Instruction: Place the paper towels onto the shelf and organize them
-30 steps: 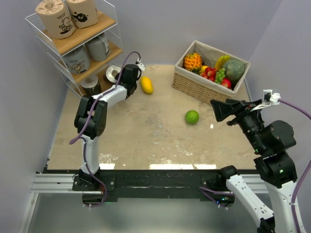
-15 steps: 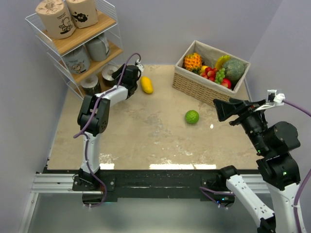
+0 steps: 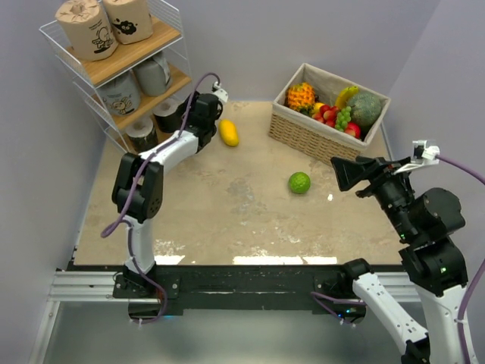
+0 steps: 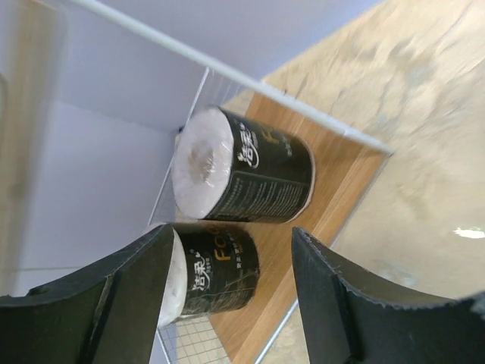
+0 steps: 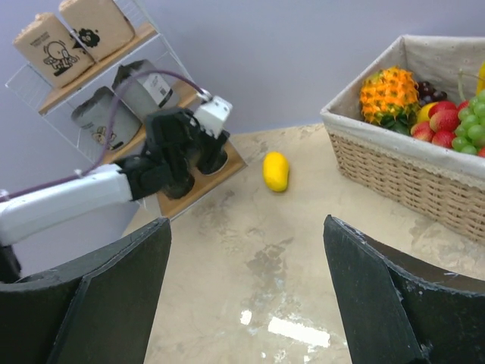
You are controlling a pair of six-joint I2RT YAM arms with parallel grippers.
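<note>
Since a second ago, the left arm's elbow has swung slightly outward and its wrist has edged up the table (image 3: pixel 227 220), while the roll near its fingers has settled deeper on the lowest tier of the shelf (image 3: pixel 121 63). The left gripper (image 4: pixel 231 243) has its fingers spread apart and holds nothing. Just beyond them, a dark roll (image 4: pixel 250 176) and a second dark roll (image 4: pixel 216 277) stand upright, side by side on the bottom board (image 4: pixel 345 182), behind a white wire rail (image 4: pixel 288 101). Two tan rolls (image 3: pixel 85 29) stand on the top tier and pale grey rolls (image 3: pixel 121 92) on the middle one. No roll shows on the table, so the job looks close to finished. The step in hand seems to be backing out. It is best done by keeping the fingers wide and drawing straight back along their own line, clear of the rail and both dark rolls, without swinging into the mango (image 3: pixel 228 133) just beside the wrist. The right gripper (image 5: pixel 246 227) hangs open and empty, well away, near the lime (image 3: pixel 299 183) and wicker basket (image 3: pixel 303 135).
</note>
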